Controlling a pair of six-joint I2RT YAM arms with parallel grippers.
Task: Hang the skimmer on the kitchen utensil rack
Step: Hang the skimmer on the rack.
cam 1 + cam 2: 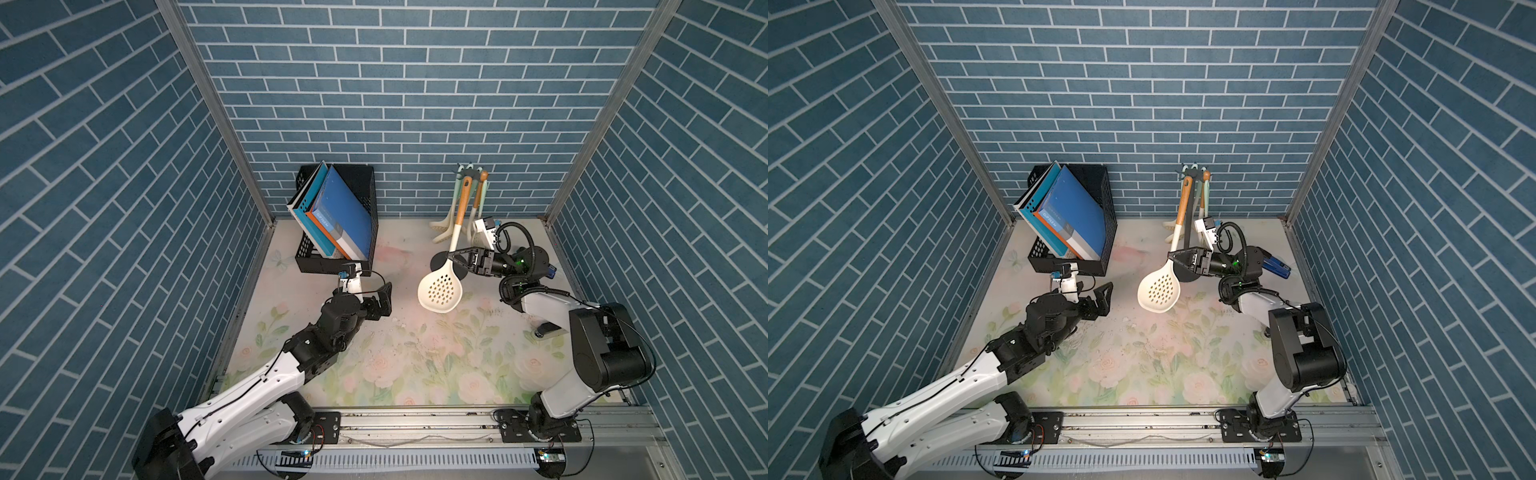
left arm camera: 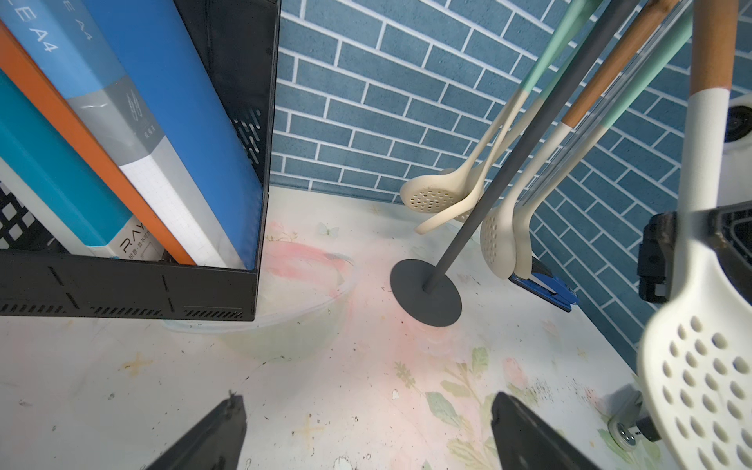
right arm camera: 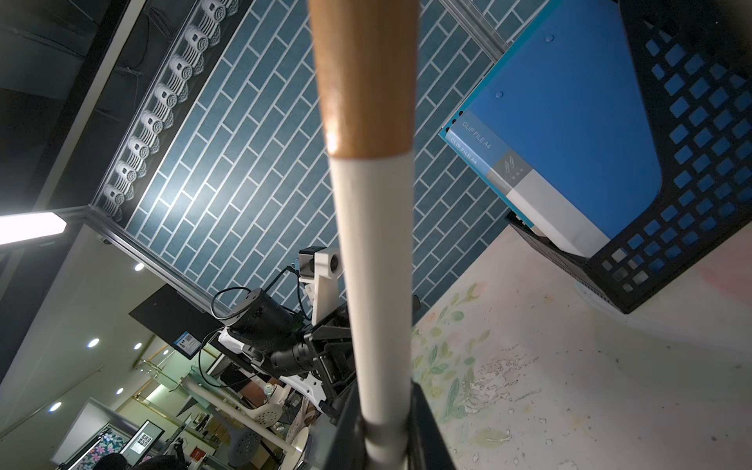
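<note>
Filling the right wrist view, the skimmer (image 3: pixel 372 244) is showing cream-white below and wooden above. The right gripper (image 1: pixel 453 258) is pinching its neck just above the perforated bowl, holding it aloft in front of the kitchen utensil rack (image 2: pixel 411 301). Its handle tip is reaching near the rack's top; whether it is hooked cannot be told. "CLIP FILE A4" is showing on two blue folders (image 3: pixel 569 134) leaning in the black mesh file box (image 1: pixel 320 264). Four cream-headed utensils (image 2: pixel 431 199) are hanging on the rack. The left gripper (image 2: pixel 366 437) is hovering spread wide, holding nothing.
</note>
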